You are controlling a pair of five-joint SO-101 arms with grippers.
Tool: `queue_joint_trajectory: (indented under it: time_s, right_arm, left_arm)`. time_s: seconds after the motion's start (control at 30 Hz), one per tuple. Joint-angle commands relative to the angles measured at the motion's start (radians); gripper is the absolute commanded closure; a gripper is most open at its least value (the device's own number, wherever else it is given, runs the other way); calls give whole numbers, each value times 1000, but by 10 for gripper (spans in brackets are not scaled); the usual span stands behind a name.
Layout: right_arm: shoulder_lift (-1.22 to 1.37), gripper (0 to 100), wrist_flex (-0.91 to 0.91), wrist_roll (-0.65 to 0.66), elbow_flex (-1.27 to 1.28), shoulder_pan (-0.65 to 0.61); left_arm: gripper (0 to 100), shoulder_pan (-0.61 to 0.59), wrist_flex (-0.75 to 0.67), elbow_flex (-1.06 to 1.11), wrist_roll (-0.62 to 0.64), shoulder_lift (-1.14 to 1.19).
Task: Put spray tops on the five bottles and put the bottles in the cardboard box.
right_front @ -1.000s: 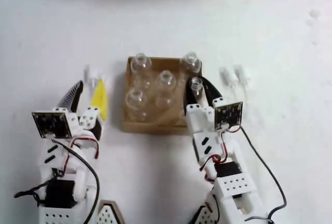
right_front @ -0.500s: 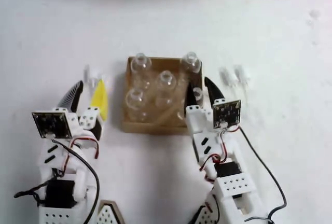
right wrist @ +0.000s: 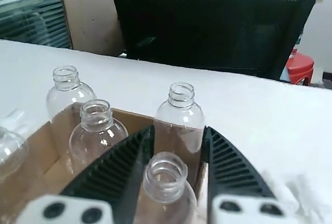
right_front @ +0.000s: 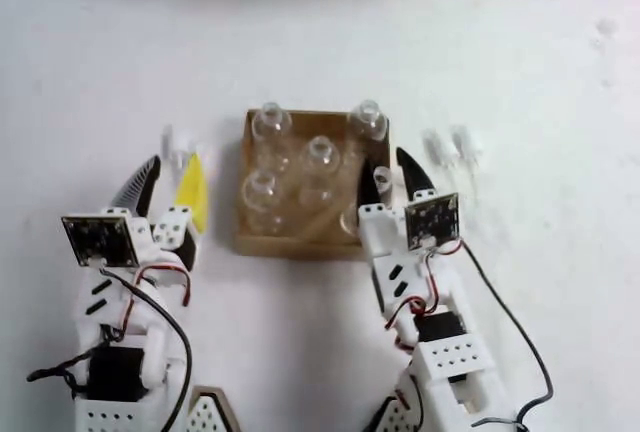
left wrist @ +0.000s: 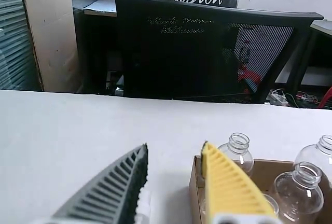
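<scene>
The right gripper (right_front: 389, 172) is spread open, its black jaws standing on either side of the neck of an uncapped clear bottle (right wrist: 165, 175). Whether either jaw touches the neck is hard to tell, and the bottle's lower body is cut off. That bottle stands in the near right corner of the cardboard box (right_front: 300, 245), with four more open bottles (right_front: 320, 152) beside it. The left gripper (right_front: 172, 167) rests open on the white table (right_front: 300, 42) left of the box. Faint clear spray tops (right_front: 447, 145) lie right of the box, their shapes barely distinguishable.
</scene>
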Motion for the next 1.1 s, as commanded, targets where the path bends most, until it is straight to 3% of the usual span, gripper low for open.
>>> queue_joint_trajectory:
  time_s: [0.0, 0.5, 0.63, 0.93, 1.07]
  right_arm:
    - [2, 872, 7, 54, -5, 7]
    - [-44, 872, 44, 61, -3, 5]
    - [-188, 872, 203, 61, -2, 7]
    - [-722, 872, 768, 63, 0, 5]
    - [-720, 869, 794, 63, -2, -2]
  left_arm:
    - [838, 8, 2, -2, 11, -10]
    - [838, 8, -25, 2, 11, -10]
    - [838, 8, -25, 2, 11, -10]
    - [838, 8, -25, 2, 11, -10]
    - [838, 8, -21, 2, 11, -10]
